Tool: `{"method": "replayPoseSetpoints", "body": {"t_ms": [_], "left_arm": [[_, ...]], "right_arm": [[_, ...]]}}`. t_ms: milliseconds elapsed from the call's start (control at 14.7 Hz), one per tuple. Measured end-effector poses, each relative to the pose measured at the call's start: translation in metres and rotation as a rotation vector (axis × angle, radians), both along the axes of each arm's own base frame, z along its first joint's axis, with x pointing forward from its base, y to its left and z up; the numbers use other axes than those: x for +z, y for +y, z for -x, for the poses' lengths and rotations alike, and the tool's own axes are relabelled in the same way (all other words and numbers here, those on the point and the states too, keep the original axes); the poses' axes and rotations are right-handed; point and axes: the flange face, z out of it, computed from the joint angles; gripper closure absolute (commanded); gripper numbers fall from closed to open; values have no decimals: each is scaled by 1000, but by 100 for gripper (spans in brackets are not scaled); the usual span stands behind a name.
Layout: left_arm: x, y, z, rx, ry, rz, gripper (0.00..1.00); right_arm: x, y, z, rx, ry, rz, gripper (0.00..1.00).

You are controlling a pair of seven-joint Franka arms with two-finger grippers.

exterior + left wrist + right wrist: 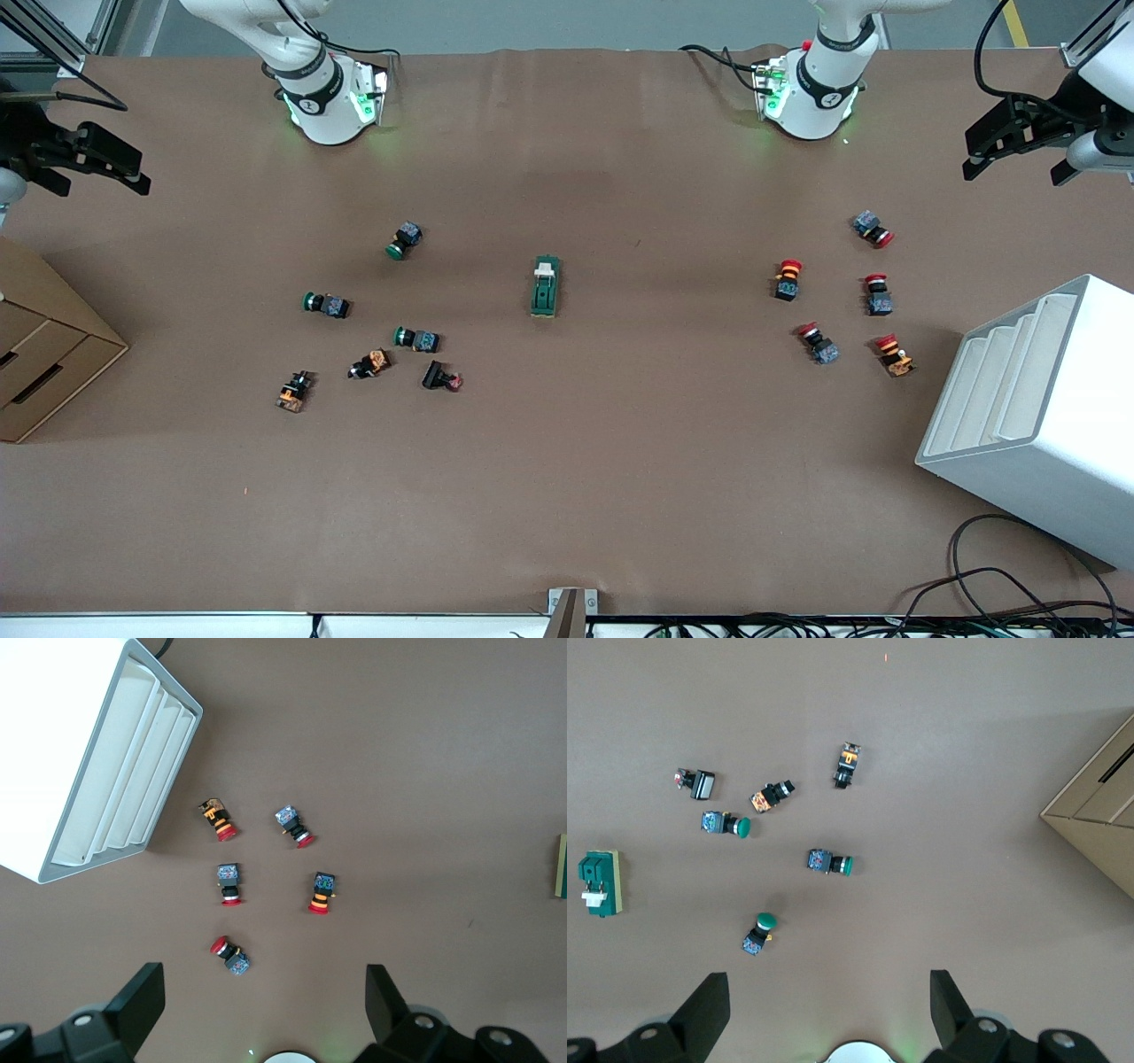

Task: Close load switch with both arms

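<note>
The load switch (545, 286) is a dark green block with a cream lever piece at the end toward the robots' bases. It lies in the middle of the brown table. It also shows in the right wrist view (599, 883) and at the edge of the left wrist view (562, 865). My left gripper (1014, 170) is open and empty, up over the left arm's end of the table (266, 1001). My right gripper (99, 184) is open and empty, up over the right arm's end (830, 1005). Both are well away from the switch.
Green-capped push buttons (404, 240) and orange and black parts (370, 363) lie toward the right arm's end. Red-capped push buttons (788, 279) lie toward the left arm's end. A white bin (1036, 416) stands at the left arm's end, a cardboard box (44, 354) at the right arm's.
</note>
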Motion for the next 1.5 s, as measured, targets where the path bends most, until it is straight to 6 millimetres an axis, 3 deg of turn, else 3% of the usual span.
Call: {"method": "replayPoseSetpoints", "body": {"t_ms": [273,409,477,614,750,886,1023,1227,1500], "left_arm": [[-1,-6,0,-11,2,-1,0],[-8,-33,-2,-5,13,-4,0],[-12,-59,-3,12,18,-6,0],[-27,-135,1,38,19,-7,0],[-50,-214,13,13,21,4,0],[-80,-274,27,-2,15,19,0],[-121,-325,47,8,-5,29,0],[-183,-392,100,52,-54,16,0],[-265,-470,172,145,-175,-47,1]], "right_arm": [[-4,0,-6,0,-5,-3,0],[-11,1,-9,7,9,-3,0],[-17,3,-12,10,21,-4,0],[-36,10,-19,-2,54,-20,0],[-65,21,-30,-92,95,-74,0],[-96,43,-41,-183,133,-91,0],[-125,82,-49,-262,155,-95,0],[-174,133,-50,-359,182,-158,0],[-233,160,-40,-478,219,-271,0]]}}
